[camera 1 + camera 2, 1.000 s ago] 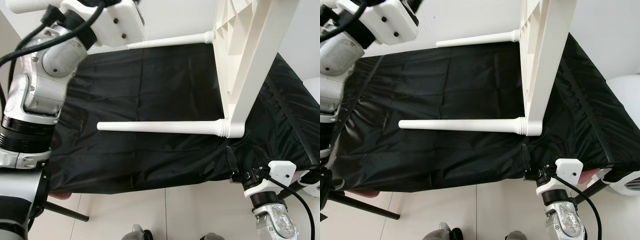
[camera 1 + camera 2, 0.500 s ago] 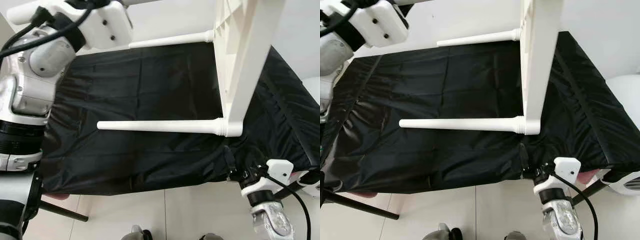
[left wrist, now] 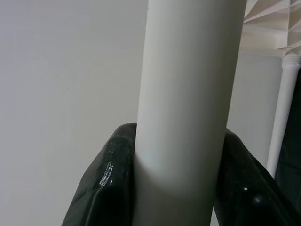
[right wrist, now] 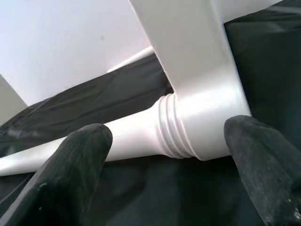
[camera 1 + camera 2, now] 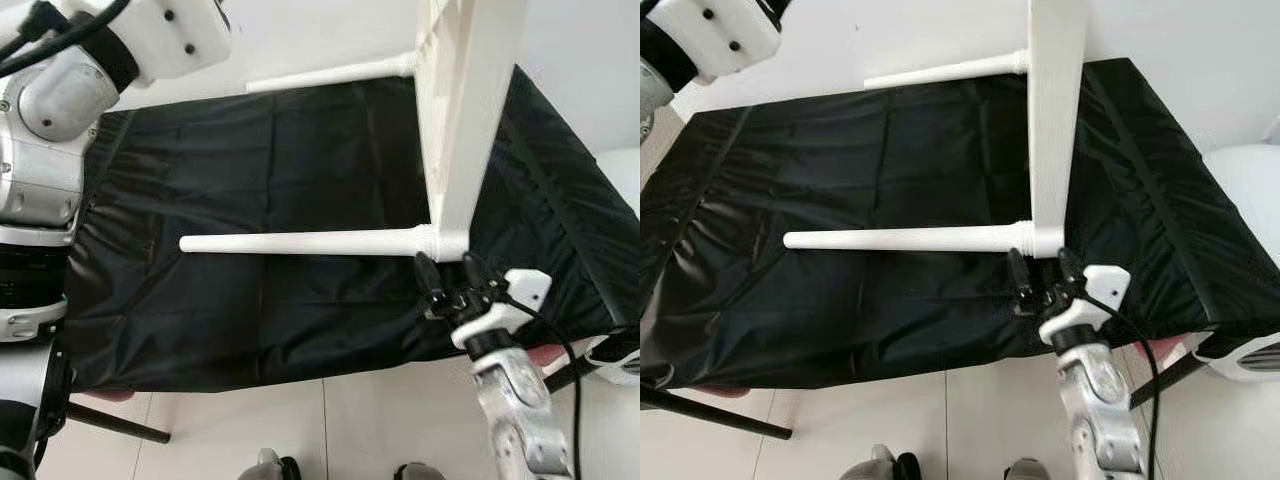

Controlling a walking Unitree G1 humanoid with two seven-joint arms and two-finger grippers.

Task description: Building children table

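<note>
A white children's table stands on its side on a black cloth, its top (image 5: 470, 100) on edge. Two white legs stick out to the left, a near leg (image 5: 300, 242) and a far leg (image 5: 330, 75). My right gripper (image 5: 447, 275) is open just in front of the near leg's ribbed base (image 4: 174, 127), one finger (image 4: 80, 160) on each side of it, not touching. My left arm (image 5: 90, 90) is raised at the upper left. In the left wrist view my left gripper (image 3: 181, 160) is shut on another white table leg (image 3: 188, 70).
The black cloth (image 5: 250, 330) covers a low work surface whose front edge runs just behind my right arm. Below it are pale floor tiles (image 5: 350, 430) and a black stand leg (image 5: 110, 425). A white rounded object (image 5: 1240, 200) sits at the right.
My right gripper has moved forward from the cloth's front edge up to the near leg's base. The left arm has moved up and left, and the camera view has shifted.
</note>
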